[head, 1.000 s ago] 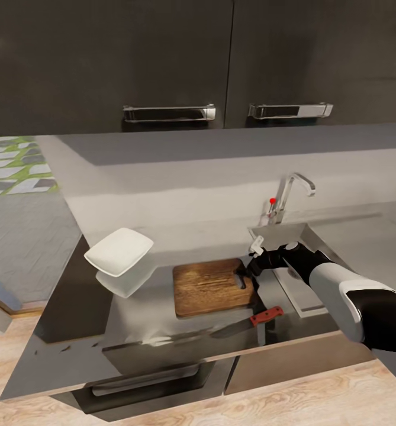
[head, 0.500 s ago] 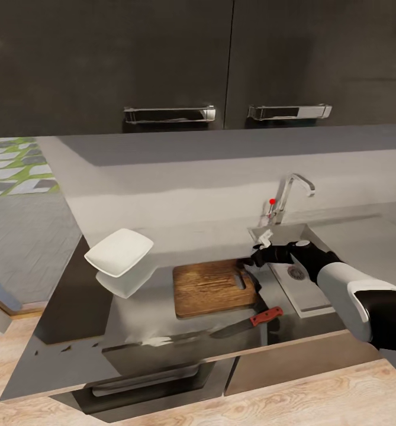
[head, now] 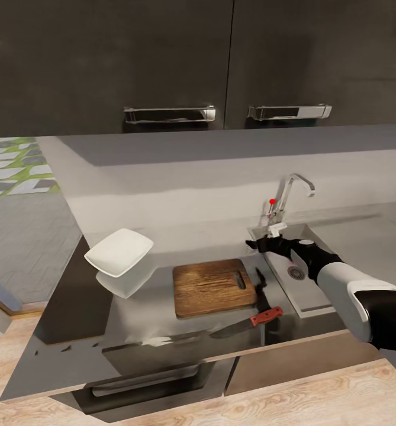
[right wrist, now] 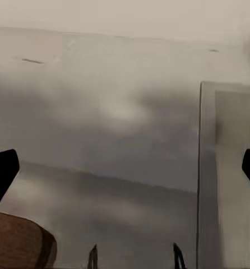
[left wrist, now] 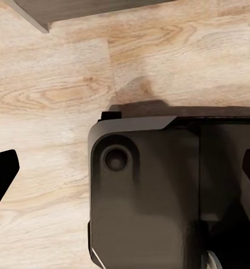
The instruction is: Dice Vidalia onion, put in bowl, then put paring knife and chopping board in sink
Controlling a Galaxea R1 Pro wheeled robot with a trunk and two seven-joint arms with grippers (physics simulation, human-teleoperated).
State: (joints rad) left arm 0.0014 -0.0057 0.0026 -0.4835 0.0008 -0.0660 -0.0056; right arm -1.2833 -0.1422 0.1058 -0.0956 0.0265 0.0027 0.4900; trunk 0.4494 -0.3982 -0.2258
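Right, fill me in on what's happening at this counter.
The robot's right gripper hangs over the left rim of the sink, below the tap, holding nothing that can be made out. The chopping board lies bare on the countertop, the paring knife in front of it and the white bowl further left. No onion is visible.

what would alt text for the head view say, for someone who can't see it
The robot's right pincer hovers at the sink's back-left corner, beside the chrome tap. On the grey countertop lie a brown chopping board, a red-handled paring knife and a white bowl, under dark cabinets.
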